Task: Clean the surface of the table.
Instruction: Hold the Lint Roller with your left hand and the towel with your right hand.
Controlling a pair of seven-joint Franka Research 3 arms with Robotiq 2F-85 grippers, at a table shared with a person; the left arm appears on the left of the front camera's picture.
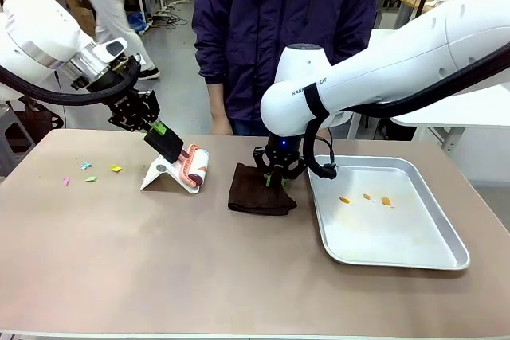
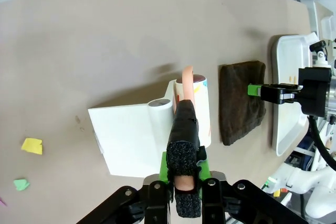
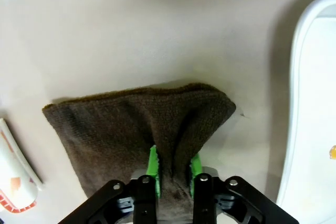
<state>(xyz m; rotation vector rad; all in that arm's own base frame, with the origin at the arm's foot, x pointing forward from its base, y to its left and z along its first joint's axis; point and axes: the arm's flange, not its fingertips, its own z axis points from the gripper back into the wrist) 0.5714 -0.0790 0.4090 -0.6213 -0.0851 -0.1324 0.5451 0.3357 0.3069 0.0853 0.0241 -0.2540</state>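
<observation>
The brownish table (image 1: 159,260) carries a lint roller (image 1: 195,166) with a pink handle, resting on its white stand (image 1: 162,174). My left gripper (image 1: 170,143) is shut on that handle, and in the left wrist view the gripper (image 2: 184,145) holds the handle above the roller (image 2: 202,109). A dark brown cloth (image 1: 256,193) lies in the middle of the table. My right gripper (image 1: 275,174) is shut on the cloth's far right part. In the right wrist view the gripper (image 3: 173,165) pinches a raised fold of the cloth (image 3: 121,124).
A shiny metal tray (image 1: 398,251) with a few orange crumbs (image 1: 366,197) sits at the right, close to the cloth. Small coloured paper scraps (image 1: 90,173) lie at the far left. A person in a dark jacket (image 1: 279,29) stands at the far edge.
</observation>
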